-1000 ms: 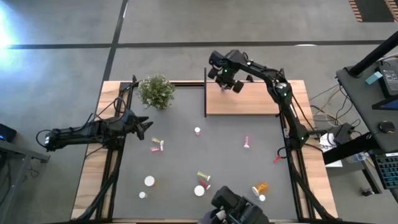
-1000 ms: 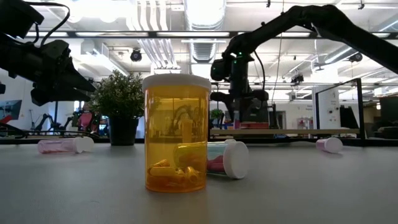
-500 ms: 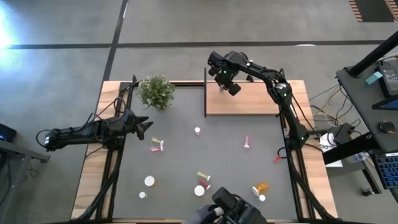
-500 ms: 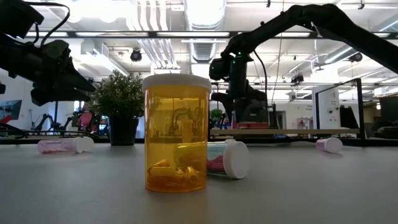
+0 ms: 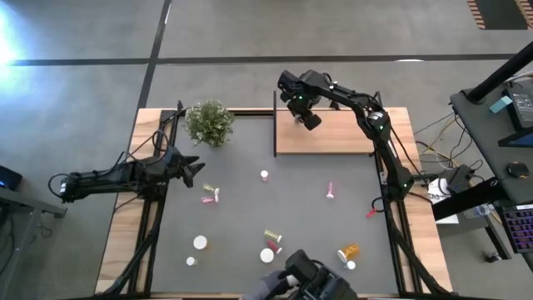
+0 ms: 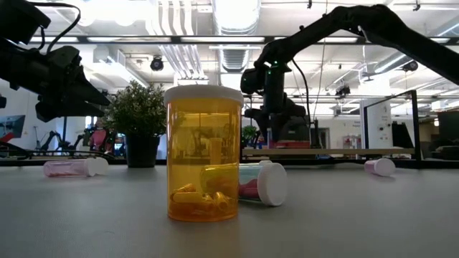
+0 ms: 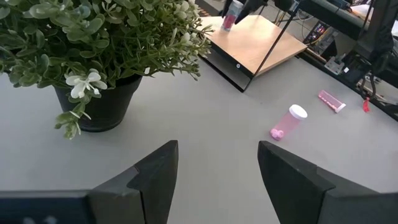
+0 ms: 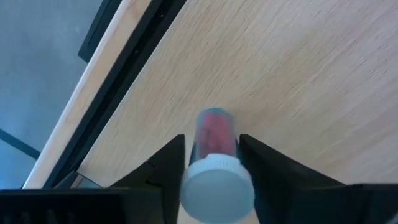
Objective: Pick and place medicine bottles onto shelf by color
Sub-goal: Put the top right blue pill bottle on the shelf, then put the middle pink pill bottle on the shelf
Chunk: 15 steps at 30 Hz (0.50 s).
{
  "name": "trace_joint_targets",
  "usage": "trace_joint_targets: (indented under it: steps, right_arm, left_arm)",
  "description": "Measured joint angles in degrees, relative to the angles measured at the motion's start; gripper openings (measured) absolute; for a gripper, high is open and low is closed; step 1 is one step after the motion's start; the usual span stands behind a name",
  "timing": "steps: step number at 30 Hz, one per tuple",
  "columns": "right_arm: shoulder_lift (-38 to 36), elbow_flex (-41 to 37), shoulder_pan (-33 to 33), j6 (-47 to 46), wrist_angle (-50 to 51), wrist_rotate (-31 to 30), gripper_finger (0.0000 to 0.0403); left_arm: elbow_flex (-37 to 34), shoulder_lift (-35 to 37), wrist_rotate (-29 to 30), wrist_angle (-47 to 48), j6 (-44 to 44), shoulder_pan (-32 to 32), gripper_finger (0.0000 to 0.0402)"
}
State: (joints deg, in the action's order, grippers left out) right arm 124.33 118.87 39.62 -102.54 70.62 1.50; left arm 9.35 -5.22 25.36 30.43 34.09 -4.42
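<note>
Right hand (image 8: 211, 163) is over the shelf (image 5: 333, 133), fingers loosely around a pink bottle (image 8: 214, 134) standing on it. That's the only one shelved; roughly ten bottles wait on the worktop (image 5: 241, 217).

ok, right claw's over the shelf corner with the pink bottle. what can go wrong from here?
1. The pink bottle stands upright between the right claw fingers, which sit close on both sides; lifting off could tip it.
2. It stands near the shelf edge, so a tip might roll it off the board.
3. The left claw waits open near the plant; reaching from there could brush it.
</note>
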Motion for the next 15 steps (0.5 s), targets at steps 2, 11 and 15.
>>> trace_joint_targets:
  steps: [2,11,15]
  right_arm:
    - [0.0,0.0,0.0,0.4,0.0,0.0,0.0168]
    - [-2.9,0.0,0.4,2.5,1.1,-0.8,0.0256]
    - [-7.0,0.0,0.8,6.7,2.5,-4.9,0.0279]
  left_arm:
    - [0.0,0.0,0.0,0.0,0.0,0.0,0.0205]
    - [0.0,0.0,0.0,0.0,0.0,0.0,0.0205]
    - [0.0,0.0,0.0,0.0,0.0,0.0,0.0205]
